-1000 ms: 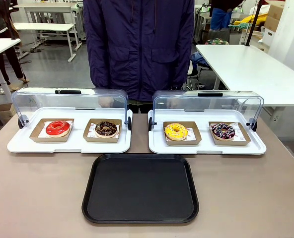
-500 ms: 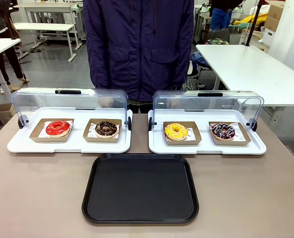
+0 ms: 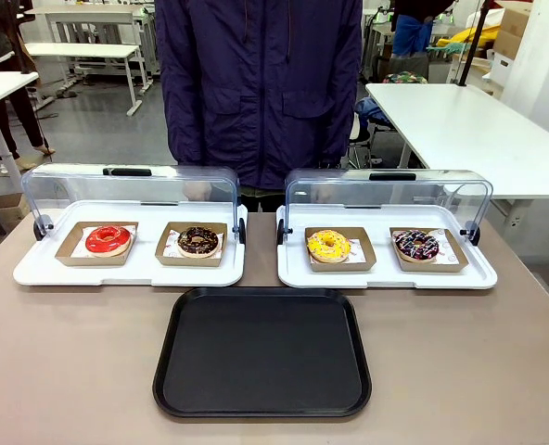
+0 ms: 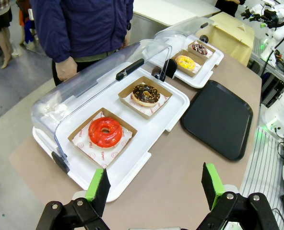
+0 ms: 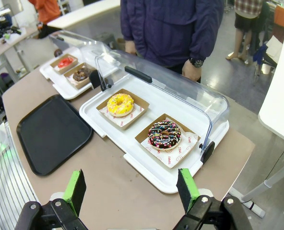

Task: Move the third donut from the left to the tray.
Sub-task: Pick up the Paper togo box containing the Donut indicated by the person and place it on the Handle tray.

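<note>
Yellow donut point(image 3: 328, 246): sat in its cardboard holder point(image 3: 340, 263) just beyond the tray's far right corner, third in the row of four, with nothing touching it.
Tray point(image 3: 261, 352): lay bare on the tabletop point(image 3: 70, 371), on the robot's side of the two cases.
Right case point(image 3: 386, 276): stood just past the tray's far edge, to its right. Its clear cover point(image 3: 386, 190) was rolled back, so the donut lay open toward the tray.
Other donuts: a dark sprinkled donut point(image 3: 415, 244) lay in the same case, farther right of the tray. A chocolate donut point(image 3: 198, 241) and a red donut point(image 3: 108, 239) lay in the left case point(image 3: 126, 271), beyond the tray's far left corner.
Left gripper point(image 4: 155, 182): spread wide and empty, raised above the tabletop well to the tray's left, nearest the red donut.
Right gripper point(image 5: 131, 184): spread wide and empty, raised well to the tray's right, short of the near edge of the right case.
Person point(image 3: 261, 83): stood behind the cases, on the side away from the tray, hands point(image 5: 191, 71) by the covers.
Progress: nothing was done yet, by the look of it. The approach, grasp, lift, carry and set-down on the tray all remained.
Likely arm: the right gripper seemed the better placed.
</note>
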### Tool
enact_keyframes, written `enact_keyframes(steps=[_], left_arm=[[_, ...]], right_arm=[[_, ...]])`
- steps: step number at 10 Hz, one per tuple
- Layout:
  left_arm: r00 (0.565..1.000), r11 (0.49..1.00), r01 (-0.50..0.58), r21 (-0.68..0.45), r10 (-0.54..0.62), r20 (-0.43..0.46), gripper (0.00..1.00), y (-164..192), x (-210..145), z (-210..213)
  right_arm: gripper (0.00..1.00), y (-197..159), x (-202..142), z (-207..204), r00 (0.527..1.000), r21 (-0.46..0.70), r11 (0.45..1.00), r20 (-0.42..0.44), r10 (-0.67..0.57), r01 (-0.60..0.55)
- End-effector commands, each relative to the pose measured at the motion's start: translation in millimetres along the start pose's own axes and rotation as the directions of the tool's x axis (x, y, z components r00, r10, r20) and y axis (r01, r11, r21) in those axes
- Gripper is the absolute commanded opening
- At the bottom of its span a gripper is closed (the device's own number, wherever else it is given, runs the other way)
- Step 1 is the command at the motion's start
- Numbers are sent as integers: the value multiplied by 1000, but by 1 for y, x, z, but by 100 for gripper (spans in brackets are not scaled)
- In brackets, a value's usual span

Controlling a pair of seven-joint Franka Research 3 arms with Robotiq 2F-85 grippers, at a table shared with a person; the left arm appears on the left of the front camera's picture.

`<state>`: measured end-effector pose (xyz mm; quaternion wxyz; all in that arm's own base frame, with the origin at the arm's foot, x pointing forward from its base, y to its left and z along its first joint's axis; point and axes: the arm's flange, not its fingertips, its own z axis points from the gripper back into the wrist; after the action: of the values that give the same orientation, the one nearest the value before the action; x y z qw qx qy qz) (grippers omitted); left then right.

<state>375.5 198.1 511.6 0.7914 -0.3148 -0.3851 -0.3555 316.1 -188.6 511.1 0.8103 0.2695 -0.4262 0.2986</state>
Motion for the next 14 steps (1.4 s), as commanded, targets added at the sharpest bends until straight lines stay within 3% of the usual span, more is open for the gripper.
enact_keyframes(steps=[1,14], left_arm=[[1000,1000,12,-8,-12,9,100,-1,1,0],[1000,1000,12,-8,-12,9,100,-1,1,0]], right_arm=[[100,-2,3,0,999,4,1000,30,23,-23],[100,-2,3,0,999,4,1000,30,23,-23]])
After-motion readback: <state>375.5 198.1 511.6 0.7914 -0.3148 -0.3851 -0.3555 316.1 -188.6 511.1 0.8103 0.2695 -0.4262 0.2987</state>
